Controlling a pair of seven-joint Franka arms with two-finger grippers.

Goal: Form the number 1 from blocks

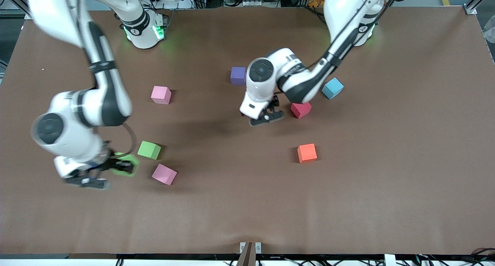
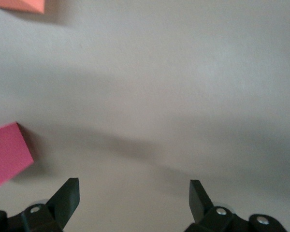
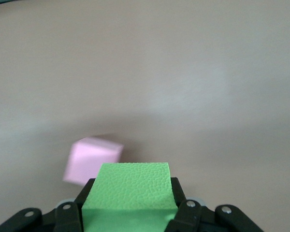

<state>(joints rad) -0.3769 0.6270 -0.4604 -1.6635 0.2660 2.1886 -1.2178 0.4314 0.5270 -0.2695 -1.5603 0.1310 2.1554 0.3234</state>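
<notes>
The right gripper [image 1: 116, 166] is clamped on a green block [image 3: 128, 191], carried high over the worktop [image 1: 247, 212] at the right arm's end, just beside the other green block [image 1: 149, 150]. The left gripper [image 1: 270, 115] hangs with its fingers spread wide and empty over bare worktop near the middle, with the red block [image 1: 301, 109] just beside it.

The figure has not begun to take shape, by my reading. The purple block [image 1: 238, 75] sits near the middle toward the robots' bases, the red one nearer the camera than it, and the orange block [image 1: 307, 153] nearer still; these three are apart and form no clear line. The loose green block lies well away toward the right arm's end. So one block is in transit and all five remain to be lined up.

Two pink cubes [image 1: 161, 94] [image 1: 164, 174] and a light blue cube [image 1: 332, 88] lie scattered among them.

The worktop is a matte brown sheet, flat and wide. Past its edge by the arm bases stand metal framing, cables and a power strip.
</notes>
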